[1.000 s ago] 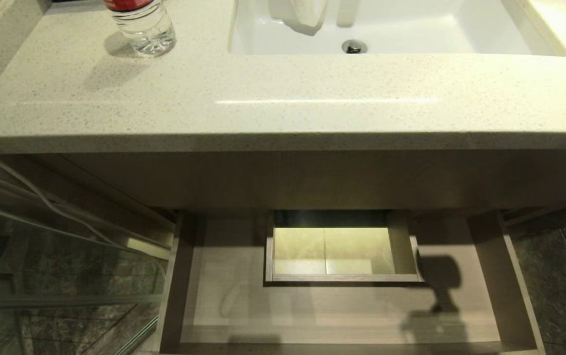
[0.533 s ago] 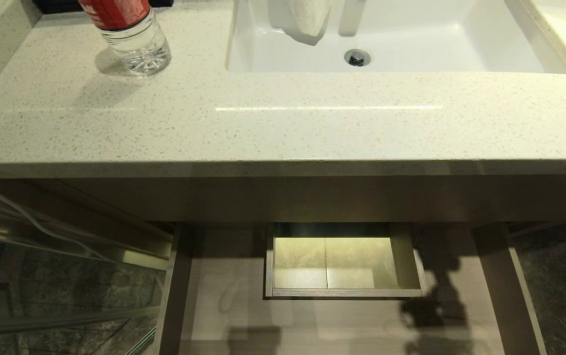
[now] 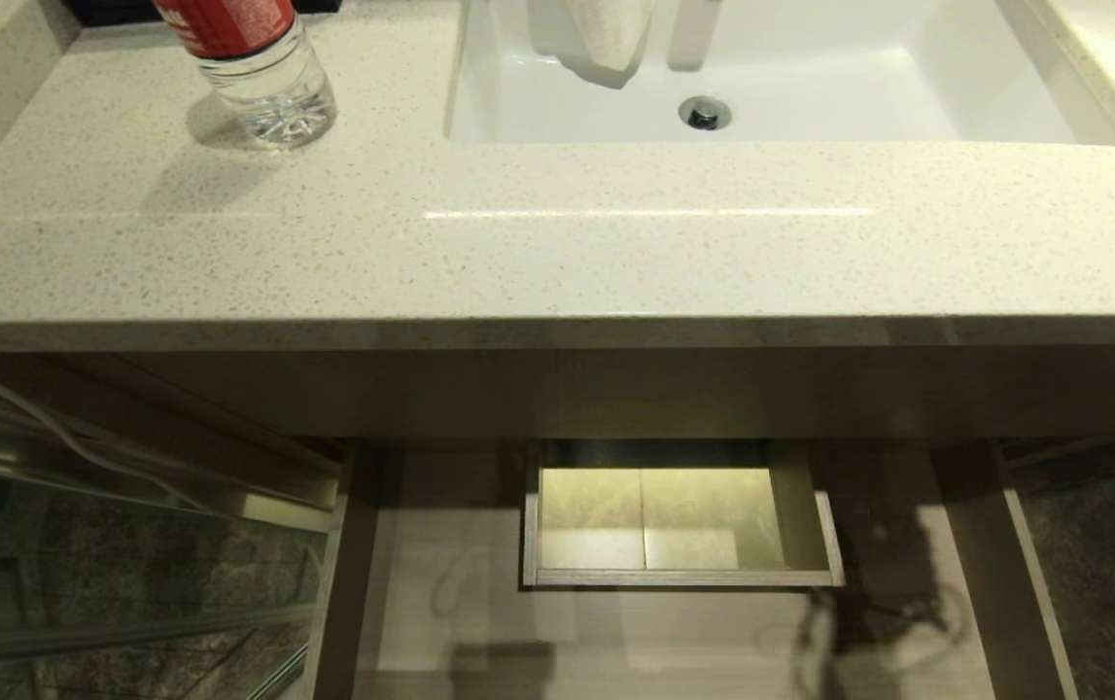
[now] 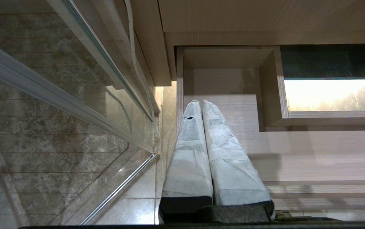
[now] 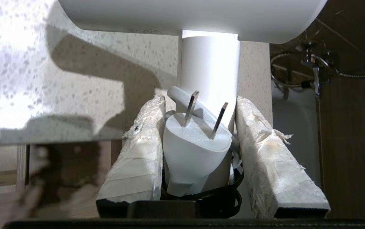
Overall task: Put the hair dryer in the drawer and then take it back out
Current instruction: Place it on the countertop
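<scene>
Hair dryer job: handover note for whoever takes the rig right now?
Right gripper: shut on the hair dryer by its handle, plug and bundled cord between the fingers, beside the speckled countertop; out of the head view.
Left gripper: shut, empty, parked low by the drawer.
Drawer is pulled open; no dryer shows in it.
Whether the dryer is on its way in or coming out cannot be told.
Water bottle stands on the countertop left of the sink.
</scene>
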